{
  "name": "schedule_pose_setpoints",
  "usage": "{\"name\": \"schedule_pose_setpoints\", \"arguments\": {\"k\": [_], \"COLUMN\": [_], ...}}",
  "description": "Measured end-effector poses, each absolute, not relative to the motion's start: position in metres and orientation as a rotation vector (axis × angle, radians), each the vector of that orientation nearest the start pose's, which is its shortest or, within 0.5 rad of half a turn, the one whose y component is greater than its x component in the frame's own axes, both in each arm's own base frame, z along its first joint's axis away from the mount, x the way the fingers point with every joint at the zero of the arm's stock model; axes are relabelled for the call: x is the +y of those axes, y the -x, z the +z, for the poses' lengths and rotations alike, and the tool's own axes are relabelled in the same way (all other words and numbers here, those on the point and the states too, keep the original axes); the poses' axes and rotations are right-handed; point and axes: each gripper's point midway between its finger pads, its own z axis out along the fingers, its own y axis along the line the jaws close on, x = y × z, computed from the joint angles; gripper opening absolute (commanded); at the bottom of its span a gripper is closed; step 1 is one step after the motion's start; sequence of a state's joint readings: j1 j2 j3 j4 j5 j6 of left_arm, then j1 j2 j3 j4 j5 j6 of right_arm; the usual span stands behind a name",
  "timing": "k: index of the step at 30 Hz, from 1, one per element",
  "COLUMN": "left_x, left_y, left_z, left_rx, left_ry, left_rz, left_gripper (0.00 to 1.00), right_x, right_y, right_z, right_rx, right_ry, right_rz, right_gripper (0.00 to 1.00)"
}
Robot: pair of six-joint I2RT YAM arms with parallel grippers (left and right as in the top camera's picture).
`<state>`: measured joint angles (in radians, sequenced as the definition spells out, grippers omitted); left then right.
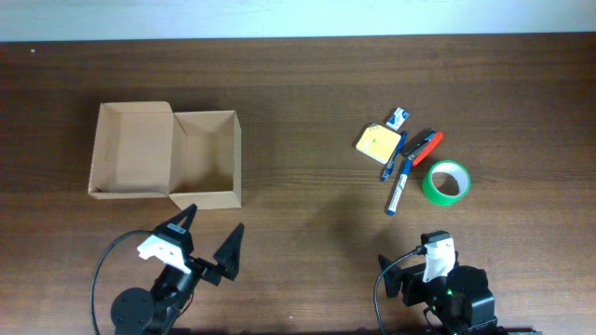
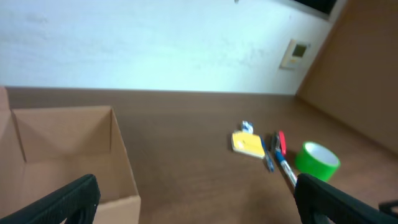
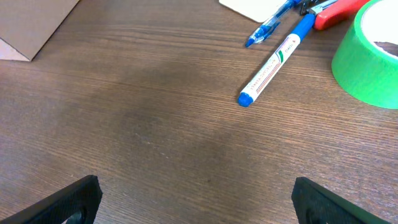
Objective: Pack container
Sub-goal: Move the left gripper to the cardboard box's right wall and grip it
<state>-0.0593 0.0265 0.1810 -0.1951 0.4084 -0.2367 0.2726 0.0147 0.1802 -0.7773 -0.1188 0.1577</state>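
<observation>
The container (image 1: 205,160) is an open tan cardboard box at the left of the table, with its flap lid (image 1: 130,149) folded out to the left; it looks empty. It also shows in the left wrist view (image 2: 68,146). My left gripper (image 1: 209,238) is open and empty just in front of the box, with its fingers wide apart in the left wrist view (image 2: 199,205). My right gripper (image 3: 199,199) is open and empty over bare wood, and its arm (image 1: 438,272) sits at the front right.
A cluster lies at the right: a yellow sticky-note pad (image 1: 379,141), a small blue-white item (image 1: 399,117), a red tool (image 1: 426,146), a blue pen (image 1: 391,164), a blue-capped white marker (image 1: 400,188) (image 3: 270,70) and a green tape roll (image 1: 446,181) (image 3: 373,56).
</observation>
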Motion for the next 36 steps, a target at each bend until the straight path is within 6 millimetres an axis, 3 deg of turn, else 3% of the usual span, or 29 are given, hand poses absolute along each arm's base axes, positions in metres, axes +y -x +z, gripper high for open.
{"name": "schedule_pose_setpoints", "arguments": {"k": [3, 9, 17, 22, 31, 36], "left_x": [-0.077, -0.066, -0.063, -0.064, -0.091, -0.096], "left_y": [-0.224, -0.247, -0.289, -0.318, -0.357, -0.365], "left_z": [0.211, 0.191, 0.200, 0.195, 0.195, 0.167], "left_rx": [1.623, 1.783, 2.054, 2.213, 2.297, 2.376], "left_ry": [-0.151, -0.052, 0.023, 0.042, -0.165, -0.197], "left_rz": [-0.535, -0.494, -0.469, -0.452, -0.326, -0.297], "left_gripper": [0.99, 1.00, 1.00, 1.00, 0.99, 0.99], "right_x": [0.070, 0.070, 0.070, 0.070, 0.070, 0.070], "right_y": [-0.176, -0.176, -0.176, -0.176, -0.176, -0.176], "right_z": [0.076, 0.076, 0.076, 0.076, 0.076, 0.076], "right_rx": [2.194, 2.194, 2.193, 2.194, 2.193, 2.193], "right_ry": [0.194, 0.193, 0.193, 0.194, 0.193, 0.194], "right_rz": [0.372, 0.372, 0.373, 0.372, 0.372, 0.372], "right_gripper": [0.99, 0.99, 0.99, 0.99, 0.99, 0.99]}}
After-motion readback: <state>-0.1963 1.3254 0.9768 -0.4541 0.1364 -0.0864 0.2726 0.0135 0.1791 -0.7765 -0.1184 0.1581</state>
